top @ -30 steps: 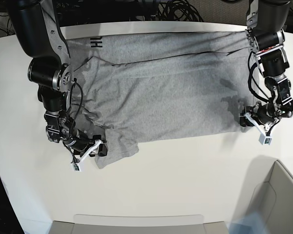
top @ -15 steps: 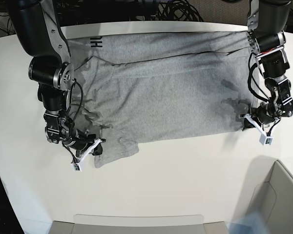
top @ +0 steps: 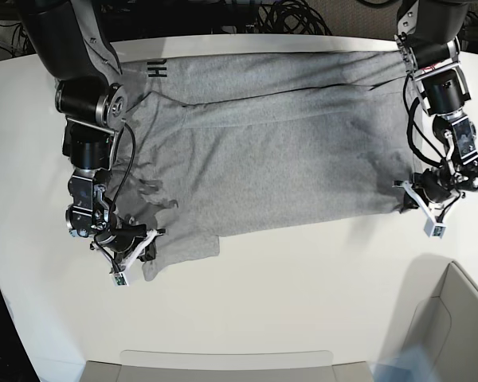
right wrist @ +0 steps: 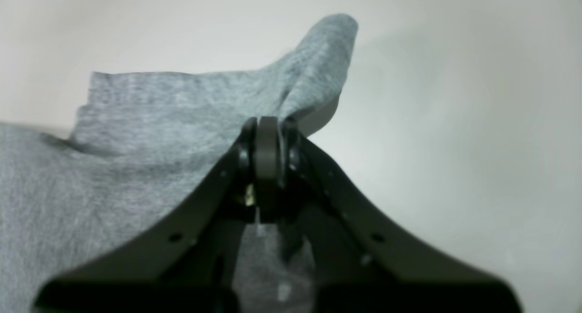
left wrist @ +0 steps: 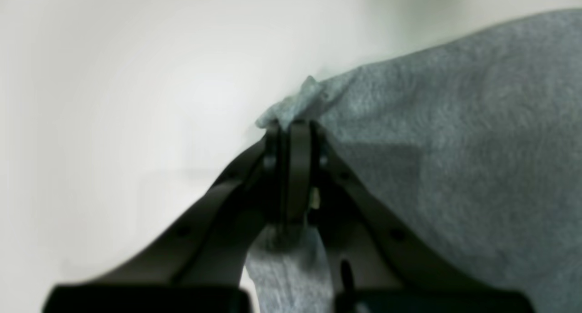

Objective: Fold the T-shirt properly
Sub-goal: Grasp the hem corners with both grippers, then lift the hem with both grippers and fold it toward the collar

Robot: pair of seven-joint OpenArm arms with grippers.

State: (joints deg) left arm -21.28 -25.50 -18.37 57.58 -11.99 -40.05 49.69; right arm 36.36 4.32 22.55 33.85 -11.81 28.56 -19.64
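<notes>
The heather-grey T-shirt (top: 279, 151) lies spread across the white table (top: 287, 286), with black lettering (top: 157, 70) showing at its far left corner. My left gripper (top: 409, 200) is at the shirt's right edge. In the left wrist view this left gripper (left wrist: 291, 124) is shut on a pinched corner of the grey fabric (left wrist: 454, 167). My right gripper (top: 146, 243) is at the shirt's lower left sleeve. In the right wrist view the right gripper (right wrist: 268, 121) is shut on a raised fold of the cloth (right wrist: 159, 135).
A pale open box (top: 454, 326) stands at the near right corner. A flat grey tray edge (top: 223, 362) runs along the front. Black cables (top: 291, 16) lie behind the table's far edge.
Both grippers have closed on the shirt's edges. The right gripper shifted slightly left, drawing the lower sleeve with it. The left gripper moved a little toward the near right.
</notes>
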